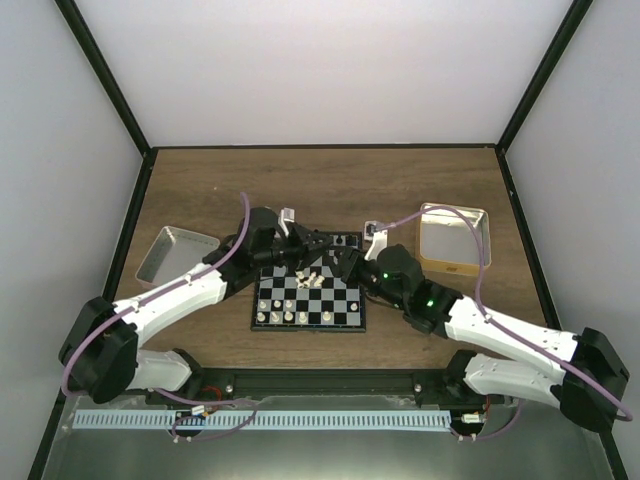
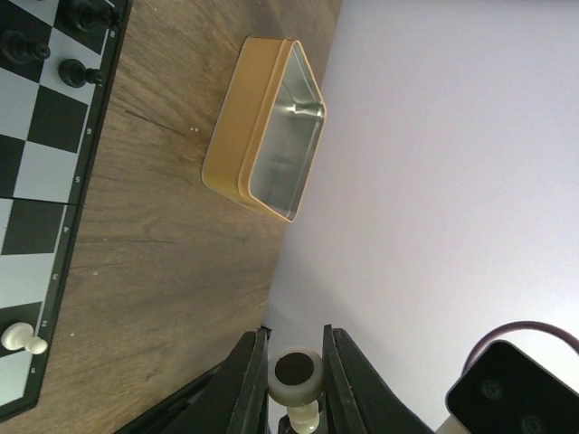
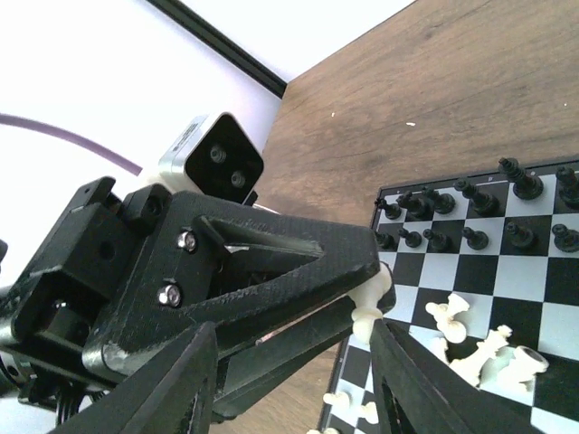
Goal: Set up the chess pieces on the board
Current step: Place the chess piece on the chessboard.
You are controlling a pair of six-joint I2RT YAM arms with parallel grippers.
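The board (image 1: 340,300) lies at the table's middle. Cream-white pieces (image 1: 289,317) stand along its near rows, and a few lie tipped in its middle (image 1: 312,278). My left gripper (image 1: 322,246) is over the board's far side, shut on a cream-white piece (image 2: 295,374) whose round dark-centred base faces the camera. The right wrist view shows that piece (image 3: 369,304) at the left fingertips, black pieces (image 3: 452,212) on the far rows and tipped white pieces (image 3: 479,348). My right gripper (image 3: 289,336) is open, its fingers on either side of the left gripper.
A gold-rimmed square tin (image 1: 453,238) sits right of the board, also in the left wrist view (image 2: 267,127). A silver tin tray (image 1: 175,253) sits at the left. Grey walls enclose the table. Both arms cross over the board's far half.
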